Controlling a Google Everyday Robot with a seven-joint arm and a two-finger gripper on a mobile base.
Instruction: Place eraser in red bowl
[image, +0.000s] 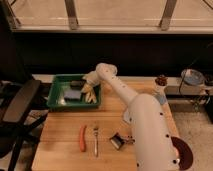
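Pincer (87, 92) down in the green tray (56, 100), at 10 o'clock on the worktop (60, 145).
The eraser (76, 83) lies near the tray's 12 o'clock rim, just beside the pincer; I cannot tell whether the pincer is spread or pinching. The red bowl (183, 155) sits at 5 o'clock, partly behind the arm.

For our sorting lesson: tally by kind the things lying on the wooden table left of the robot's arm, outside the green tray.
Orange-red sausage-shaped stick: 1
Silver metal fork: 1
Small black metal clip: 1
Pale grey-white item: 1
Total: 4
The robot's hand is at the green plastic tray.
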